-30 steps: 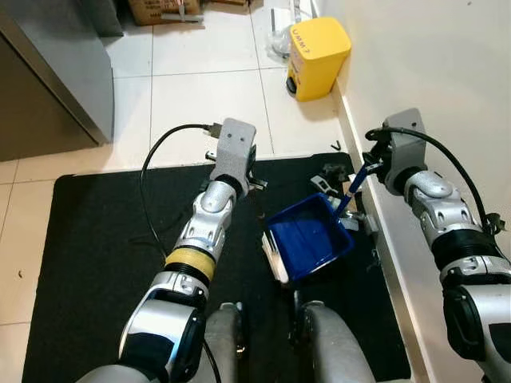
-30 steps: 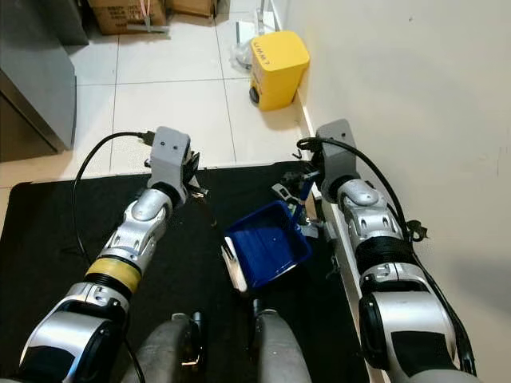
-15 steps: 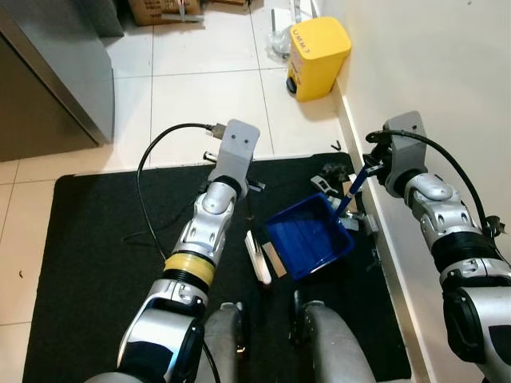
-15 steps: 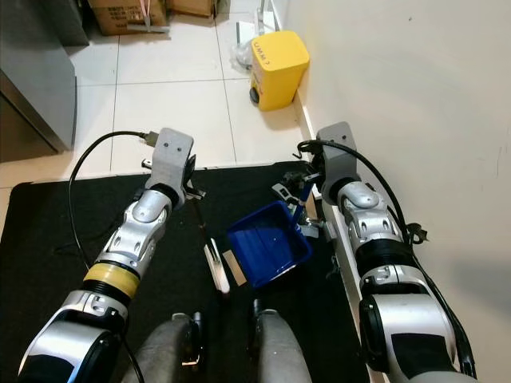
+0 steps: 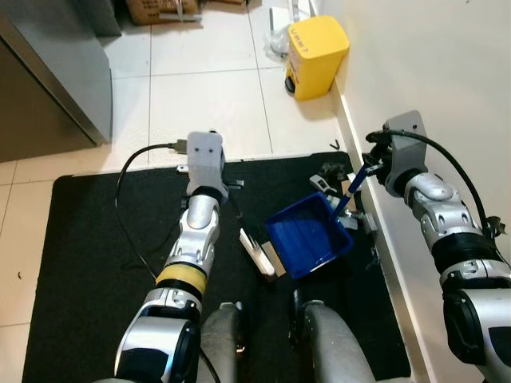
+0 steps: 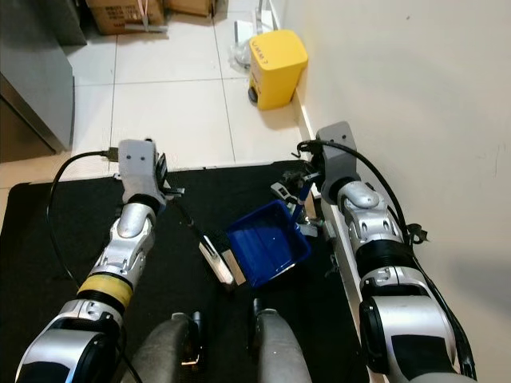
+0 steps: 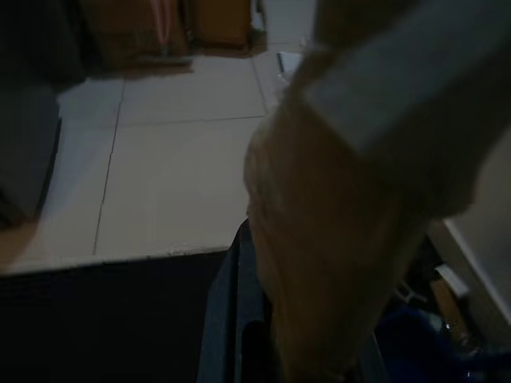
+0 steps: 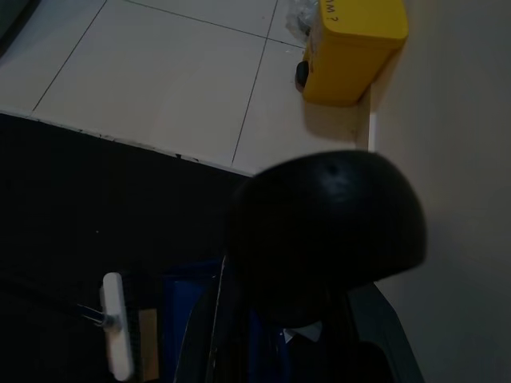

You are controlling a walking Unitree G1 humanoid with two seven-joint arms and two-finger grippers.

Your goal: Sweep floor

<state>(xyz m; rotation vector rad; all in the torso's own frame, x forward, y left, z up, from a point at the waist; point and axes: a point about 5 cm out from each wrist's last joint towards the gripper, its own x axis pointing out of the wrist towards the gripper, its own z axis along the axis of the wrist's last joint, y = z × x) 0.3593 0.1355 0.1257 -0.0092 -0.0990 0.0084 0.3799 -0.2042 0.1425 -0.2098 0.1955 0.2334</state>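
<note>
A blue dustpan (image 5: 307, 239) rests on the black mat (image 5: 96, 239), tilted, its mouth facing my left. My right gripper (image 5: 362, 171) is shut on its blue handle (image 5: 352, 188) close to the wall. A white brush head (image 5: 257, 251) lies on the mat just left of the pan's mouth, on a thin dark handle (image 5: 235, 211). That handle runs up to my left gripper (image 5: 226, 186), which is shut on it under the grey wrist mount. The right wrist view is dark; it shows the dustpan (image 8: 188, 319) and brush head (image 8: 117, 327).
A yellow bin (image 5: 317, 45) stands against the white wall (image 5: 431, 72) beyond the mat. Small scraps (image 5: 329, 177) lie by the baseboard behind the pan. A steel cabinet (image 5: 48, 72) is at the left, cardboard boxes (image 5: 160, 9) at the back. My feet (image 5: 227, 323) stand on the mat.
My left arm has swung to the left, pulling the brush head off the pan's mouth onto the mat beside it. The dustpan and right arm stayed put.
</note>
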